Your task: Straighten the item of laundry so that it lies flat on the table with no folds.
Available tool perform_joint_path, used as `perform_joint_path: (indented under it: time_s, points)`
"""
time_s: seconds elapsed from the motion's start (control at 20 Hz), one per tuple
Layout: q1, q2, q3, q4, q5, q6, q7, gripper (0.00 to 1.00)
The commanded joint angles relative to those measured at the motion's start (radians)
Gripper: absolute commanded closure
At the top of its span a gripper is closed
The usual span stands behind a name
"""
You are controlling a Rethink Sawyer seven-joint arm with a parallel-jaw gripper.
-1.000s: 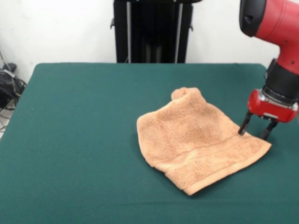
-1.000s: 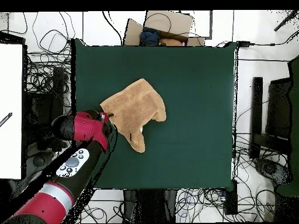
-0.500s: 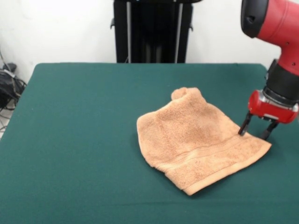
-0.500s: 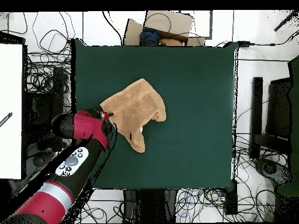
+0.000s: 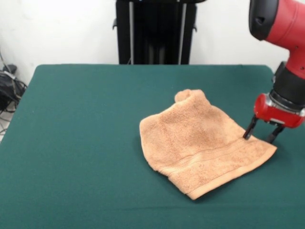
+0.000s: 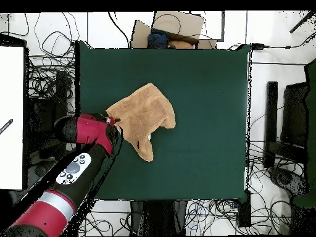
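Note:
The item of laundry, a peach-orange terry towel [image 5: 200, 141] [image 6: 143, 116], lies on the green table [image 5: 76, 143] [image 6: 203, 92], partly folded, with a bunched corner at its far end and a woven border band along the near edge. My gripper [image 5: 259, 135] [image 6: 113, 123] stands open just above the towel's right corner in the front view. One black finger [image 5: 249, 129] is over the towel's edge and the other is just off it over the felt. Nothing is held between them.
A black stand [image 5: 156, 31] rises behind the table's far edge. Cables [image 6: 49, 80] and a cardboard box [image 6: 173, 28] lie on the floor around the table. The red arm [image 6: 68, 179] reaches in over the table's left side in the overhead view.
The gripper has edged slightly to the right in the front view and stays open. The towel has not moved.

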Motion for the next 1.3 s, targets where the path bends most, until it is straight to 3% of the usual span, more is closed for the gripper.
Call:
perform_joint_path:
  time_s: [0.05, 0.65, 1.0, 1.3]
  points:
    - [-0.028, 0.120, -0.014, -0.108, 0.067, -0.046, 0.385, 0.00]
    - [-0.041, 0.113, -0.011, -0.113, 0.072, -0.036, 0.360, 0.00]
    - [-0.073, 0.093, 0.073, -0.077, 0.079, -0.165, 0.322, 0.00]
    - [-0.059, 0.108, 0.053, -0.082, 0.081, -0.185, 0.330, 0.00]
